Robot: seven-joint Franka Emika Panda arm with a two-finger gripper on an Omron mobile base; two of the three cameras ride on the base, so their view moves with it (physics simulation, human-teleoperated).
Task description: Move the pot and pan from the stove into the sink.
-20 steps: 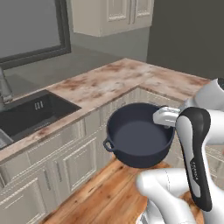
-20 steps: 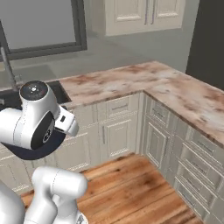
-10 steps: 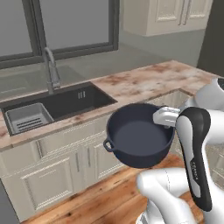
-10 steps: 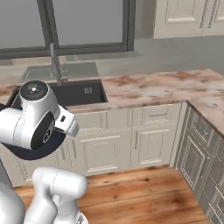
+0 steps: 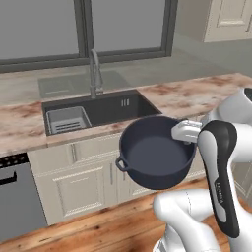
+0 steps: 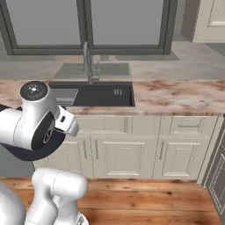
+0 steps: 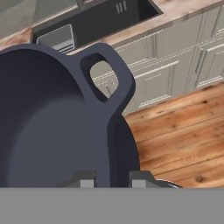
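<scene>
Clamped on the rim of the pot, the gripper is seen in the hand view with one finger inside the wall and the other outside it, the two tips set close together with the rim between them. In the left base view the gripper is met at the pot's right edge, where the white wrist is laid nearly level and the forearm is dropped steeply behind it toward the base. In the right base view the arm's big round joint is held in front of the cabinets, and only a dark arc of the pot is shown below it.

The pot is carried in the air in front of the counter, over the wood floor, and nothing is touched by it except the fingers. It is held nearly upright with its mouth upward and tipped toward the camera. Its two loop handles are set along a line running from the gripper side out to the lower left, the free handle at the far end.

The sink is seen beyond the pot, recessed in the counter, with the rack in its left part and the faucet behind it. The pot is level with the sink's right half but well short of it.
</scene>
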